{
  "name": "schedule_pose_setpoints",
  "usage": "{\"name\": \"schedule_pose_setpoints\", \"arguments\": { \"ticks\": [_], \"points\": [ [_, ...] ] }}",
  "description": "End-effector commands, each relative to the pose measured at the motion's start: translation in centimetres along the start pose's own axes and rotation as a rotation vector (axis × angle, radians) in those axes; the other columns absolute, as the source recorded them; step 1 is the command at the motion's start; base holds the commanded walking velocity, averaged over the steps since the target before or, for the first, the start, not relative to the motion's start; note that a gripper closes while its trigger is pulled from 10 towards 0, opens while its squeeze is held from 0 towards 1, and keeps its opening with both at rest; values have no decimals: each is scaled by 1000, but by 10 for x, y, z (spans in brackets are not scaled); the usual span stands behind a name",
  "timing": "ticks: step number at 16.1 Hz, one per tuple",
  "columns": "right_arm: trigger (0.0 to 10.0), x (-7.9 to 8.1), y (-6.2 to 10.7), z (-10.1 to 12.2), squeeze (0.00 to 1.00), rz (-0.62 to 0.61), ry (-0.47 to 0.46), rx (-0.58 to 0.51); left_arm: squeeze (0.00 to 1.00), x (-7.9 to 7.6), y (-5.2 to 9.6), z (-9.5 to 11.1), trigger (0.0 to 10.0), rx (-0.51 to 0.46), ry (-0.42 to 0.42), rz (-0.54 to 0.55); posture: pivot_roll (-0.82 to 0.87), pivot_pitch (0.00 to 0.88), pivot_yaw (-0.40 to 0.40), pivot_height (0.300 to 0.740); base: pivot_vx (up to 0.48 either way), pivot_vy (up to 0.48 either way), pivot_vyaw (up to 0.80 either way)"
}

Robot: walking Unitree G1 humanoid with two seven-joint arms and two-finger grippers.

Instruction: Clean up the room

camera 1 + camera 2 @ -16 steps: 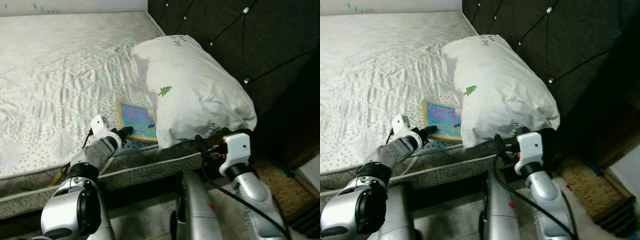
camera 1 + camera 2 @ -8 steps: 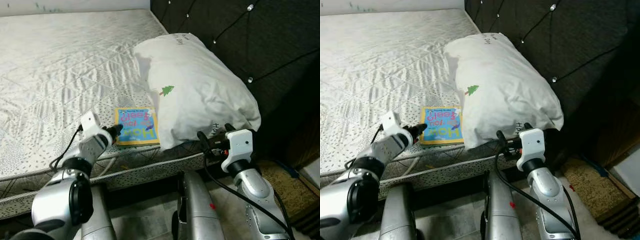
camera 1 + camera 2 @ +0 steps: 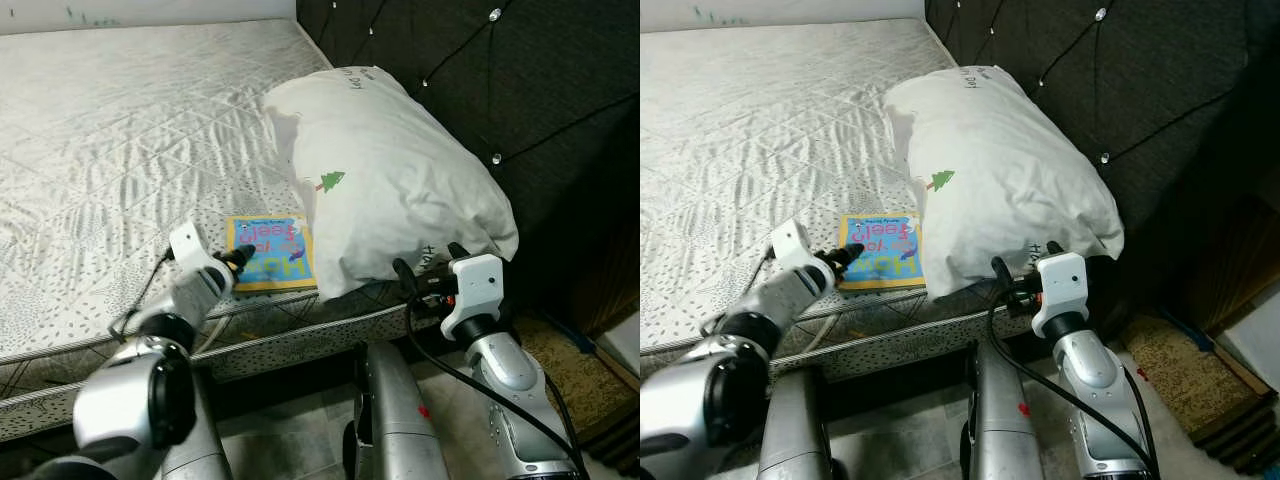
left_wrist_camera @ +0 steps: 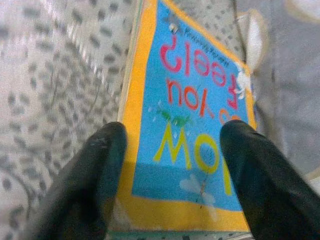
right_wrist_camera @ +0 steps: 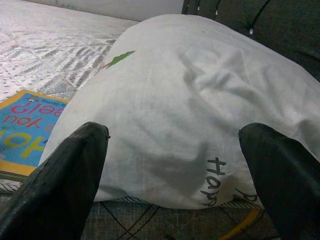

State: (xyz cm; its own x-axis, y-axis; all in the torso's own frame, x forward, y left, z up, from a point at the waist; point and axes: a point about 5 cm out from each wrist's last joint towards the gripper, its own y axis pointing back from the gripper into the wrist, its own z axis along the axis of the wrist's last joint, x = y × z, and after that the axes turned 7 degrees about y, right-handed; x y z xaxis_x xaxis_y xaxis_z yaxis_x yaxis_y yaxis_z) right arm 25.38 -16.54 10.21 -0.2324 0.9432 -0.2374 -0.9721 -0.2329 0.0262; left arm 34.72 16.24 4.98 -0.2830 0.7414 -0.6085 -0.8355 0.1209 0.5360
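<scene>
Left gripper (image 4: 170,175), fingers spread, has advanced onto the blue-and-yellow cardboard picture book (image 3: 268,252). Right gripper (image 5: 180,170): fingers apart, idle.

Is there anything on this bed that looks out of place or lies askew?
Yes. A picture book lies on the bare mattress near its front edge, against the pillow. The pillow sits slanted, overhanging the mattress corner. The left tool is open at the book; the right tool is open at the pillow.

spread end effector (image 4: 172,175) astride book (image 4: 192,115)
</scene>
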Motion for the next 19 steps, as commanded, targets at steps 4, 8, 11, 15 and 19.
{"name": "schedule_pose_setpoints", "arguments": {
  "ticks": [4, 8, 11, 15, 19],
  "points": [
    [10000, 0, -4, -1, 0, -5, -2, -2, 1000, 12, 6, 8, 10000, -184, -49, 72, -99, 0, -41, 499, 0, 0, 0],
    [10000, 14, -18, 0, 0, 54, -38, -8, 1000, 18, 43, 31, 10000, -473, -144, 96, -40, 0, -33, 499, 0, 0, 0],
    [10000, 23, -33, 8, 0, 68, -52, -34, 1000, 19, 73, 31, 10000, -563, -295, 80, 34, 0, -48, 499, 0, 0, 0],
    [10000, 9, -57, 20, 0, -31, -146, -89, 0, 13, 91, 23, 10000, -511, -429, 82, 61, 0, -11, 523, 0, 0, 0],
    [10000, 5, -59, 24, 0, -67, -147, -116, 0, -2, 82, 28, 10000, -515, -465, 43, 0, 0, 24, 567, 0, 0, 0]
  ]
}}
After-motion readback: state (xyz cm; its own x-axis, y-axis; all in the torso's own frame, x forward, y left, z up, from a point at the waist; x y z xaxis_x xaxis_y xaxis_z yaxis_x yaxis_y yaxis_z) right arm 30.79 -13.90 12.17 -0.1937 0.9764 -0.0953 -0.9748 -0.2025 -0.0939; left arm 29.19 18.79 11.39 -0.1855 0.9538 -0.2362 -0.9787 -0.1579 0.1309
